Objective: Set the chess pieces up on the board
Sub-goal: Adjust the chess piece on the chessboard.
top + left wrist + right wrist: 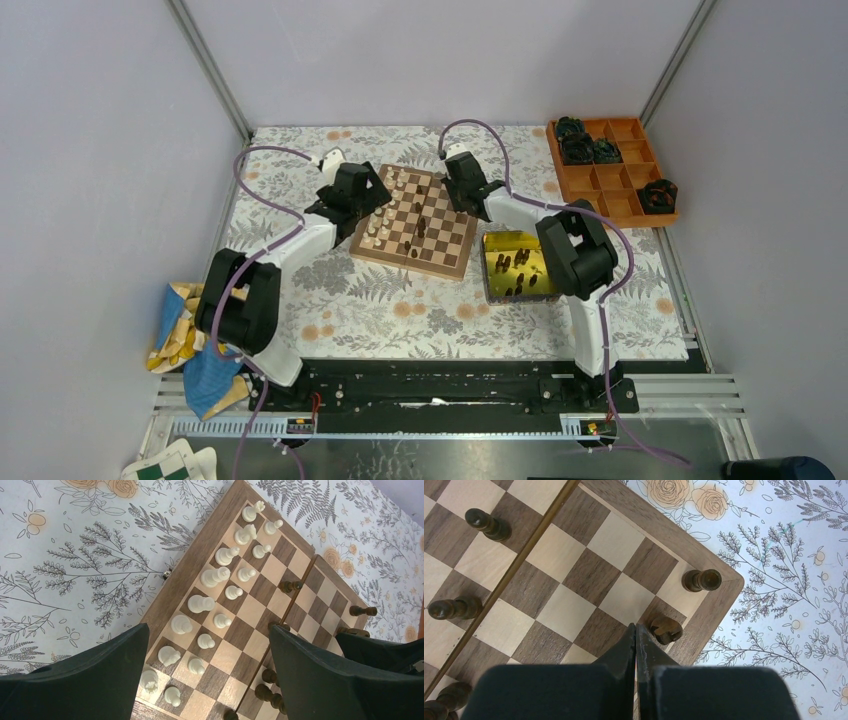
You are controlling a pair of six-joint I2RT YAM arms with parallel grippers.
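Turned wood, light, slick and quick to topple, the dark chess piece (666, 629) just beside our shut, empty right jaws wants pinching at its waist, we judge, while our left jaws hang wide, empty, above cream ranks (215, 575) on the board (185, 570).

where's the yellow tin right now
In the top view the yellow tin sits right of centre, just right of the chessboard, with the right arm elbow over its right edge and a few dark pieces inside.
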